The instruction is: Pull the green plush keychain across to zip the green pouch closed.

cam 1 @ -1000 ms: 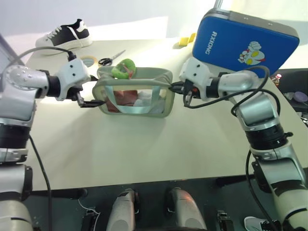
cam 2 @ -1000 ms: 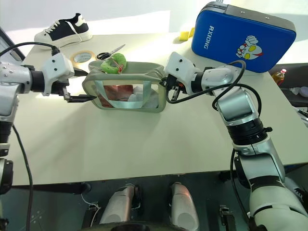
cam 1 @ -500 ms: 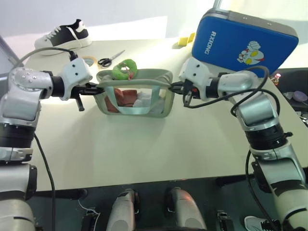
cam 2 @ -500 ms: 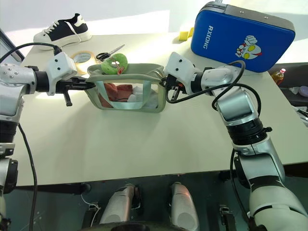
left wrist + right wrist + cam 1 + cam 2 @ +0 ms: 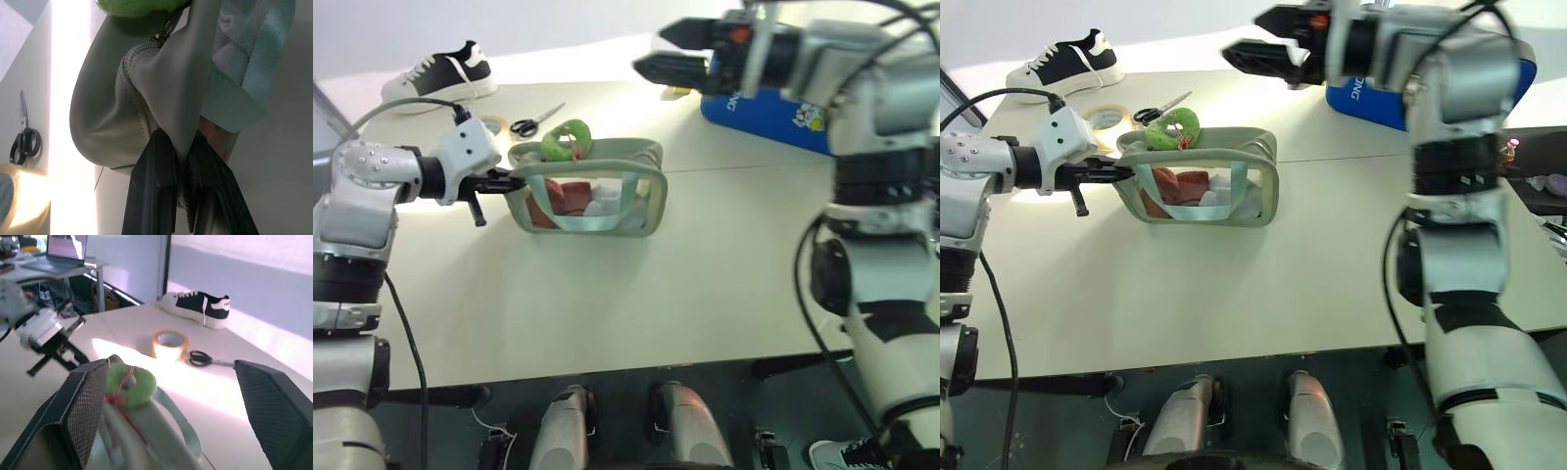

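Left wrist view: left gripper (image 5: 182,188) pinches the pouch (image 5: 607,201) end, anchoring it. Head views: right gripper (image 5: 671,51), jaws wide and empty, hovers, probably headed for the keychain (image 5: 566,140).

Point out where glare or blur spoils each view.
Head views: the right gripper and its arm are smeared, and sunlight washes out the table behind the pouch. Left wrist view: a blown-out bright strip beside the scissors. Right wrist view: the keychain and pouch edge are blurred.
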